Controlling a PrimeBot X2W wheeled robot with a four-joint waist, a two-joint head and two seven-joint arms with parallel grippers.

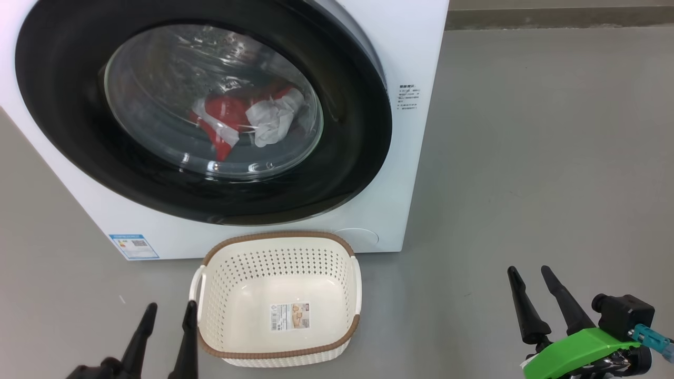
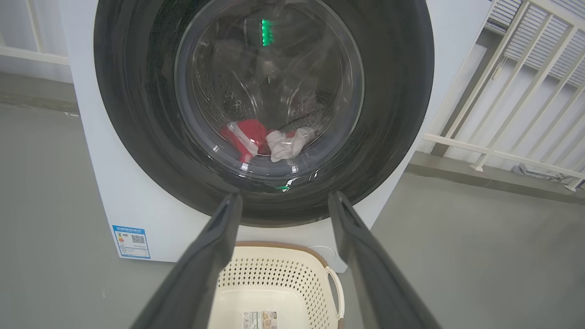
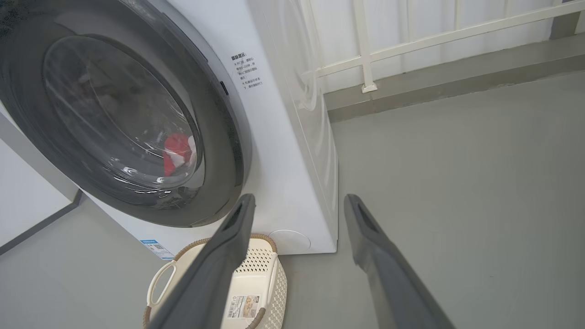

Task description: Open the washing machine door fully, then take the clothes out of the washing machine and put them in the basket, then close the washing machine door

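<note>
**We face the shut washing machine with both grippers spread.**

The washing machine (image 1: 416, 52) stands ahead of both our grippers, further up the head view. Its door (image 1: 347, 158) lies closed against the white front, straight beyond the fingers of our left gripper (image 1: 172, 305) and forward-left of our right gripper (image 1: 528, 269). The basket (image 1: 279, 238) sits on the grey floor (image 1: 526, 158) just right of our left gripper and well left of our right one; we cannot tell whether our left finger touches it. The clothes (image 1: 247, 118) lie low in the drum behind the glass, red piece left of white. Both pairs of fingers stand apart, clamped on nothing.
</note>
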